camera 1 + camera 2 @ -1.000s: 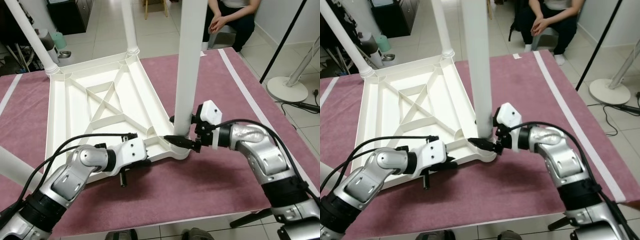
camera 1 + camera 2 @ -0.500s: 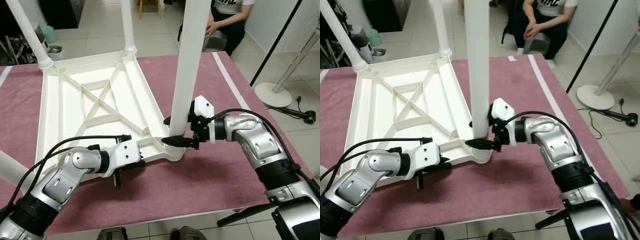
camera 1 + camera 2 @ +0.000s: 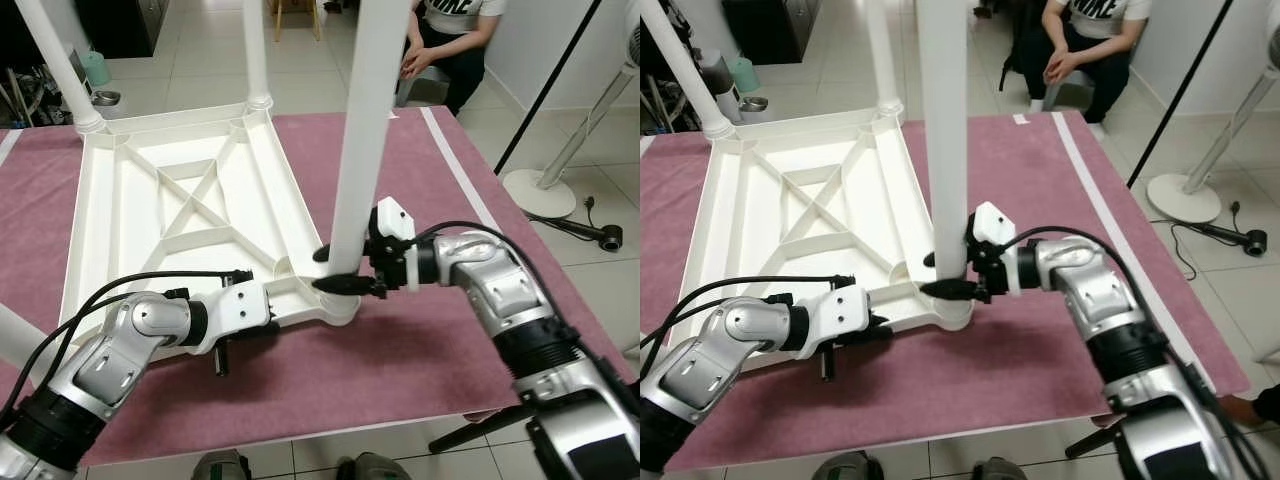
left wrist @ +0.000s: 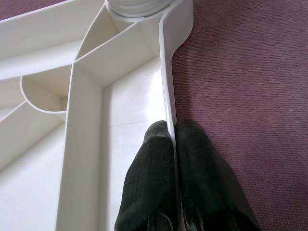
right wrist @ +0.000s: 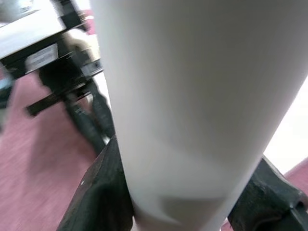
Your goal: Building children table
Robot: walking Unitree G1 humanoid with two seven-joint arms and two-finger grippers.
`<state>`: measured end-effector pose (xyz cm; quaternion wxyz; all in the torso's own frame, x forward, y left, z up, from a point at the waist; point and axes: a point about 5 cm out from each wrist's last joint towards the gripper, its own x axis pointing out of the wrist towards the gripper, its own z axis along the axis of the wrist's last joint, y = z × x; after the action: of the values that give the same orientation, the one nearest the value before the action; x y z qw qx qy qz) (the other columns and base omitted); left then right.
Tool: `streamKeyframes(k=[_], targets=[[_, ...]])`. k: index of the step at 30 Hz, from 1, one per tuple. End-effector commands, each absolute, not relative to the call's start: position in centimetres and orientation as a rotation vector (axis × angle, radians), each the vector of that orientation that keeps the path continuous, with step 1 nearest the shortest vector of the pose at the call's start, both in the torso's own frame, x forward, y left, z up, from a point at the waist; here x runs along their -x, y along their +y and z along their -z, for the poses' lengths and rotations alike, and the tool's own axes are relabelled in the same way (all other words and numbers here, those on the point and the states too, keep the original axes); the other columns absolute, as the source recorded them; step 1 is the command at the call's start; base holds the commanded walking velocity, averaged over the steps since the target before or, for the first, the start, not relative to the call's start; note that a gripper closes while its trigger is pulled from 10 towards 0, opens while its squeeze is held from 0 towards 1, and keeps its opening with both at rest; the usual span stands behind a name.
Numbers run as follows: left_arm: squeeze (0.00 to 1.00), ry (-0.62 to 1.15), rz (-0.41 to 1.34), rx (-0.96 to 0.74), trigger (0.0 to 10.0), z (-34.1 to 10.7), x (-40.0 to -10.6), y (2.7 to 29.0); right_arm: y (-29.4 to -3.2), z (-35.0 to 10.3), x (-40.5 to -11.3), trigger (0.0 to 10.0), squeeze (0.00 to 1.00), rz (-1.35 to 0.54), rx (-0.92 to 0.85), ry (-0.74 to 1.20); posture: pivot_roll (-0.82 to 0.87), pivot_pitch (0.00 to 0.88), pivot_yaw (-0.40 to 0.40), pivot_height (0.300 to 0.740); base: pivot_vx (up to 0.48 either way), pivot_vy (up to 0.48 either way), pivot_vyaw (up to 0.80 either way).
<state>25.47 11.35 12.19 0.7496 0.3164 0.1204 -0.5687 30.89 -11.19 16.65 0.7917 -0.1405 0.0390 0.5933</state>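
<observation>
white children's tabletop (image 3: 190, 215) lies upside down on the maroon-covered counter (image 3: 420, 350) | right gripper (image 3: 338, 270) clamped around the white table leg (image 3: 362, 130) standing upright in the near corner socket | left gripper (image 4: 171, 144) pinched onto the tabletop's near rim | seated person (image 3: 445, 40) beyond the counter

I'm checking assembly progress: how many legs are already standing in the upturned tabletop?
4: two at the far corners, one at the near left corner, partly out of frame, and one at the near right corner, gripped by the right gripper.
</observation>
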Motion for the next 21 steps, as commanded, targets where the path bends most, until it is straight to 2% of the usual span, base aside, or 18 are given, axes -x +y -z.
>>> streamKeyframes(k=[1,6,12,13,15,16,21], targets=[[0.0,0.118,1.301,-0.698,0.0,-14.2,-25.4,9.0,-9.8,-15.9,-30.9,0.0,0.0,-1.212,0.291,0.08,0.06,0.0,0.072,0.74,0.0,0.0,0.0],[0.0,0.11,1.279,-0.703,0.0,-14.5,-26.1,8.9,-9.5,-15.3,-31.0,0.0,0.0,-1.118,0.274,0.069,0.06,0.0,0.096,0.74,0.0,0.0,0.0],[0.0,0.098,1.241,-0.686,0.0,-15.2,-27.1,8.7,-7.1,-14.4,-32.4,0.0,0.0,-0.773,0.295,0.098,0.04,0.0,0.122,0.74,0.0,0.0,0.0],[0.0,0.098,1.241,-0.686,0.0,-15.2,-27.1,8.7,-7.1,-14.4,-32.4,0.0,0.0,-0.773,0.295,0.098,0.04,0.0,0.122,0.74,0.0,0.0,0.0],[0.0,0.097,1.249,-0.684,0.0,-15.2,-27.1,8.6,-5.6,-14.5,-32.8,0.0,0.0,-0.652,0.307,0.095,0.04,0.0,0.122,0.74,0.0,0.0,0.0],[0.0,0.097,1.249,-0.684,0.0,-15.2,-27.1,8.6,-5.6,-14.5,-32.8,0.0,0.0,-0.652,0.307,0.095,0.04,0.0,0.122,0.74,0.0,0.0,0.0],[0.0,0.099,1.271,-0.678,0.0,-15.2,-26.9,8.5,-3.9,-14.9,-33.5,0.0,0.0,-0.412,0.249,0.081,0.04,0.0,0.117,0.74,0.0,0.0,0.0]])
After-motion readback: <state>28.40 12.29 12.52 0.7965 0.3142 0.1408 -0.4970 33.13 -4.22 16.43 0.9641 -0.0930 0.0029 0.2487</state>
